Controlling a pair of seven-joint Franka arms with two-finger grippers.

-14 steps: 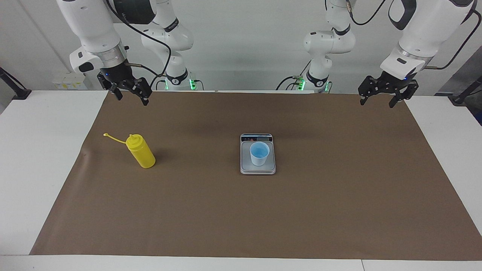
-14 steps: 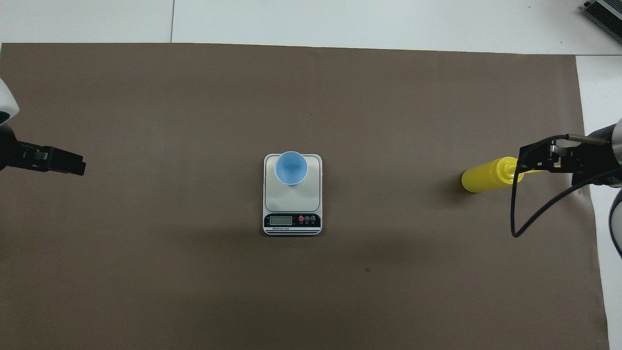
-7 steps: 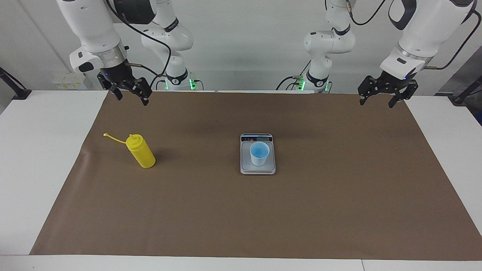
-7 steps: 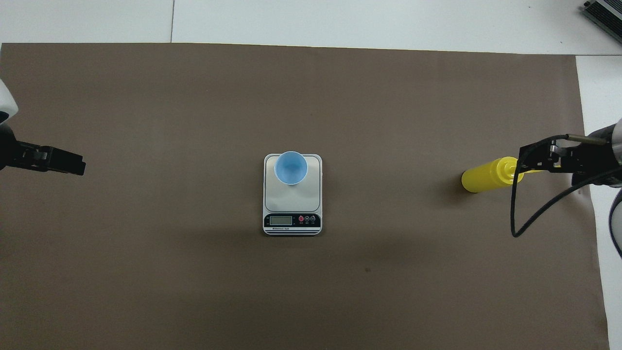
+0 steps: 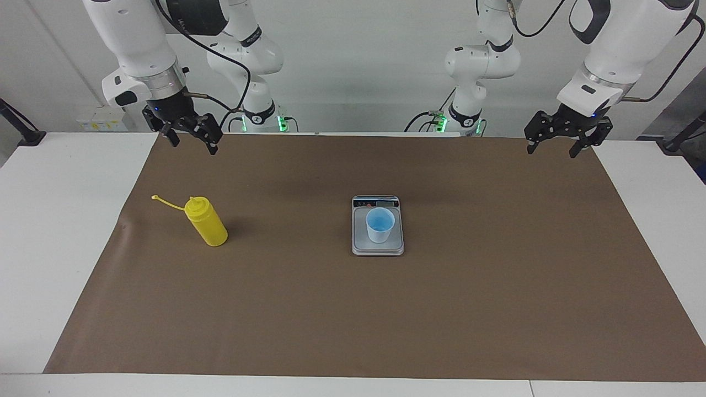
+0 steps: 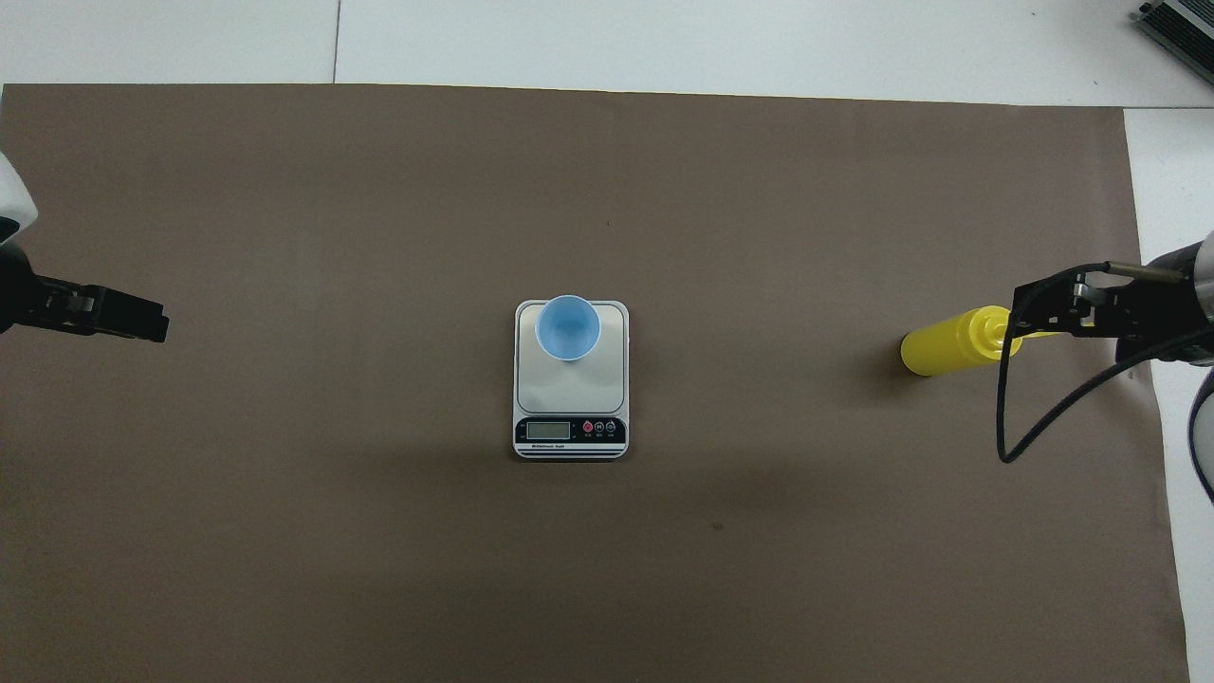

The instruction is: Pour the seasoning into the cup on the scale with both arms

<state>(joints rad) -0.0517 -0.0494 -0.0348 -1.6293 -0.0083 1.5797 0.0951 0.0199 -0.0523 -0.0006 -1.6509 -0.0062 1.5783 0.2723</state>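
Nothing has moved since the earlier frames: bottle, cup and both arms sit just as they did.

The bright yellow plastic squeeze bottle (image 5: 207,224), ribbed at its conical nozzle with a thin cap strap trailing off the top, stands upright on the brown paper sheet (image 5: 496,286) at the right arm's end of the table, at 9 o'clock from the scale in the facing view. The small pale-blue tapered cup (image 5: 380,225), brighter blue inside and apparently empty, stands on the grey plate of the flat silver-grey digital kitchen scale (image 5: 378,249) at the sheet's middle, its dark display strip toward the robots.

The right gripper (image 5: 188,135) hangs over the sheet's edge at 12 o'clock from the bottle, fingers spread wide and holding nothing. The left gripper (image 5: 558,144) waits over the sheet's corner at 2 o'clock from the scale, likewise wide and empty.

No step seems begun; the task stands at its start. Next, I judge, the right gripper must come down around the bottle's smooth, soft-walled body, gripping gently enough not to squirt it.
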